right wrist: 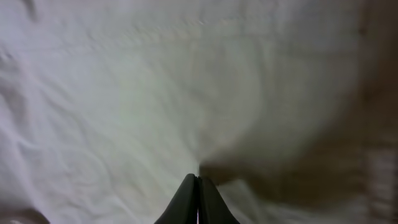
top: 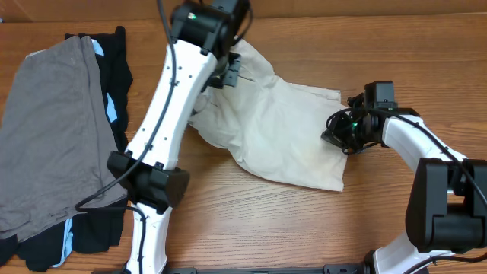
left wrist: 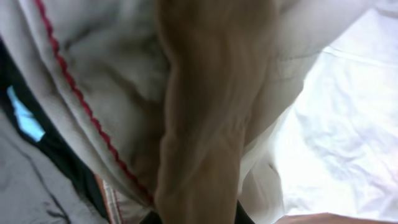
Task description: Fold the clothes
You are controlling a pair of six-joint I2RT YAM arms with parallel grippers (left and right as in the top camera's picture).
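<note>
The cream shorts (top: 281, 137) are held up at their left end above the wooden table (top: 266, 221), with the right end low. My left gripper (top: 228, 74) is at their far left corner, shut on a bunched fold that fills the left wrist view (left wrist: 199, 124); a red stitched seam shows beside it. My right gripper (top: 332, 135) is at the shorts' right edge. In the right wrist view its fingertips (right wrist: 198, 180) are pressed together on the pale cloth (right wrist: 124, 93), with a fold running off from the tips.
A grey garment (top: 46, 129) lies at the left of the table on a black garment with light-blue trim (top: 114, 76). Both also show at the left edge of the left wrist view (left wrist: 25, 186).
</note>
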